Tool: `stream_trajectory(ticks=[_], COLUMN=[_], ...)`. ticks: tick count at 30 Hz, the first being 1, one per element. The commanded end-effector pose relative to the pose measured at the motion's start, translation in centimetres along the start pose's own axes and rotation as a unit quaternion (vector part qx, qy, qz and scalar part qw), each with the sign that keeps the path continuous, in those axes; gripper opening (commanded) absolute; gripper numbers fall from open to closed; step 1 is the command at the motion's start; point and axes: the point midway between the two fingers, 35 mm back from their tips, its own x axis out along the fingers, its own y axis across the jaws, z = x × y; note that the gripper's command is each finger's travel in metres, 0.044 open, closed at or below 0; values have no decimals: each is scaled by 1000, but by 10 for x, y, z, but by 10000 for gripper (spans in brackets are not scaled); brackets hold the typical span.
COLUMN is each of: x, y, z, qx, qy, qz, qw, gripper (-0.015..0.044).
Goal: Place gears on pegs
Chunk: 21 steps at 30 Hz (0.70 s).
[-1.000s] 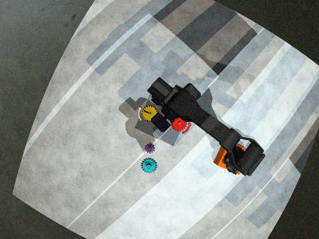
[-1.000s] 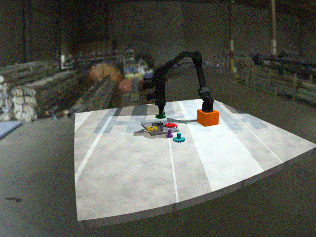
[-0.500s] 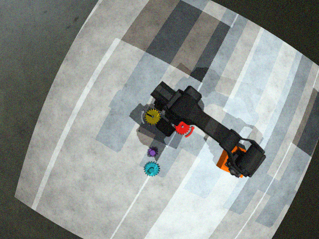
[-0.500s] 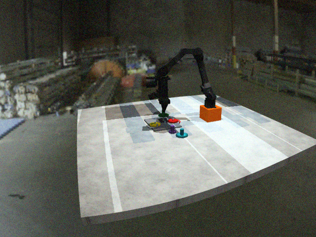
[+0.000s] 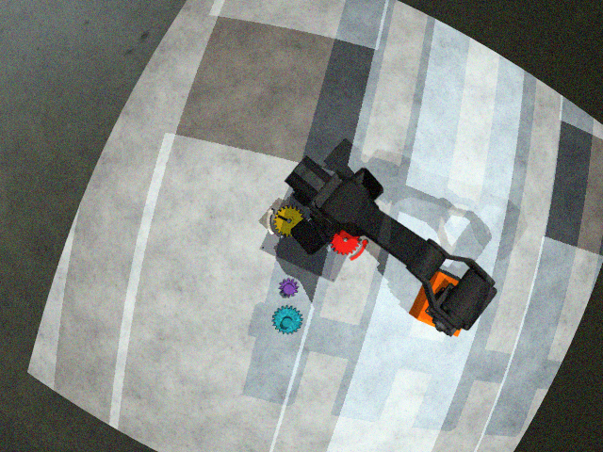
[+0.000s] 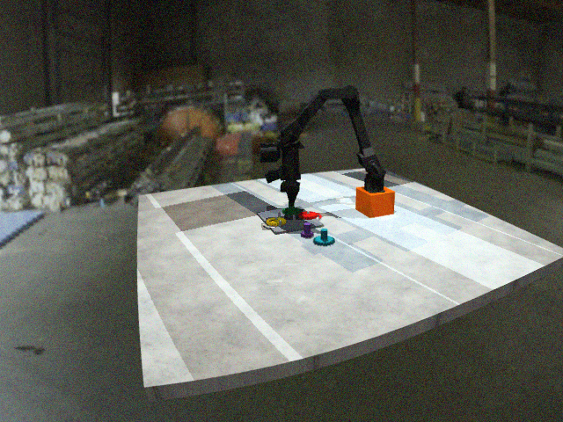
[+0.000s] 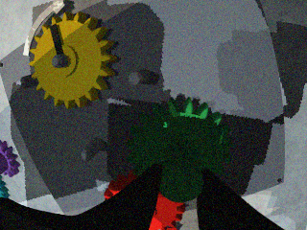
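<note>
My gripper is shut on the knob of the green gear, low over the grey board. Whether that gear touches a peg is hidden. The yellow gear and the red gear are on the board. An empty peg stands beside the yellow gear, and another peg stands left of the green gear. The purple gear and teal gear stand on the table.
The orange base block carries the arm. The arm hides part of the board in the top view. A white arrow curves beside the yellow gear and a red arrow beside the red gear. Dark shadows cross the board.
</note>
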Motion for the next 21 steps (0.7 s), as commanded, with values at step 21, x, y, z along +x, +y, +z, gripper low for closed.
stream_trajectory(ticks=[21], x=[4], y=[0], z=[0], qx=[-65], qy=[-2], qz=[0], qw=[998], gripper=[0])
